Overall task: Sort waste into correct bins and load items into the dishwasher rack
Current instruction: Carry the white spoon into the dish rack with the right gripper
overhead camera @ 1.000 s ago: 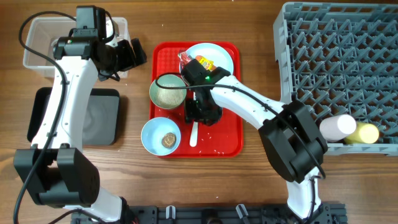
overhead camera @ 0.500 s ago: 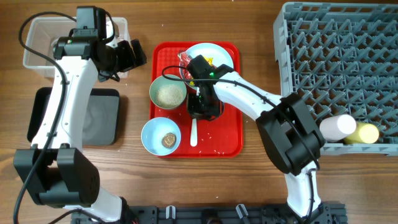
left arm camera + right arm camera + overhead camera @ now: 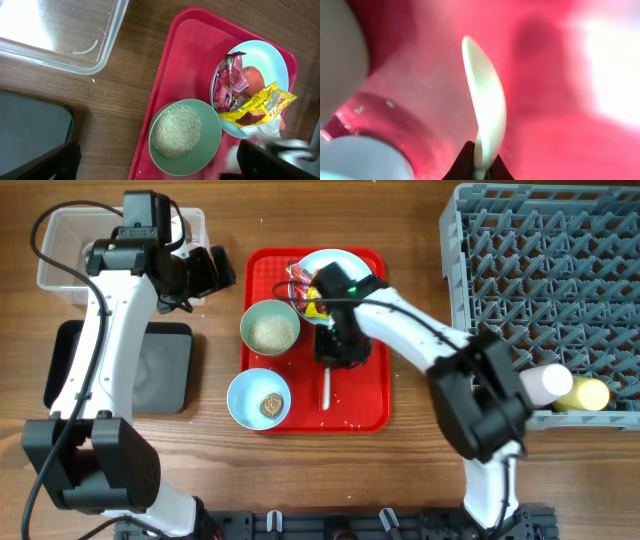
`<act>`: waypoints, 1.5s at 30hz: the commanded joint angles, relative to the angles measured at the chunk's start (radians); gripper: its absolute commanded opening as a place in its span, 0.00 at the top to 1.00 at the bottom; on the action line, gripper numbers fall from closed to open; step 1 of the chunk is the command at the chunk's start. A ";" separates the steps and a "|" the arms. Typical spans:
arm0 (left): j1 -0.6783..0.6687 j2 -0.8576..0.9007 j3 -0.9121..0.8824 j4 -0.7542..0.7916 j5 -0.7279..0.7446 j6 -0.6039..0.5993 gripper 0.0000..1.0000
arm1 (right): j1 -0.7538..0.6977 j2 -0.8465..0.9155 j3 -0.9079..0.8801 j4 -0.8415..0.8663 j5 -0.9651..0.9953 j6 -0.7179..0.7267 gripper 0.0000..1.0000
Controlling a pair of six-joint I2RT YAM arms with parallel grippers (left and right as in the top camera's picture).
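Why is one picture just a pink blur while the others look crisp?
Right wrist view: the lens sits very close to the white spoon, so the red tray behind it melts out of focus, with a washed-out glare patch at right. Left wrist view: mostly sharp, but light glares off the clear tub. Overhead view: evenly lit and crisp, except for the moving right arm, which is blurred.

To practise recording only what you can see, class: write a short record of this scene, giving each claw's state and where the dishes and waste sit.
Right claw: shut on white spoon, over red tray
Left claw: open, empty, between clear tub and tray
Rice bowl: on tray
Lump bowl: tray's corner
Plate: red wrapper, yellow wrapper, carrot
Rack: pink cup, yellow cup
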 commanded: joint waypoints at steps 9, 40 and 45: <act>0.001 -0.010 0.004 0.007 -0.009 -0.005 0.00 | -0.732 -0.637 0.035 -0.127 0.335 0.018 0.96; -0.005 -0.010 0.004 0.021 -0.008 -0.005 0.00 | -1.414 -0.335 -0.141 0.152 0.536 0.007 0.00; -0.009 -0.035 0.005 -0.050 0.040 0.076 0.05 | -1.413 -0.501 -0.141 0.112 0.169 -0.219 0.00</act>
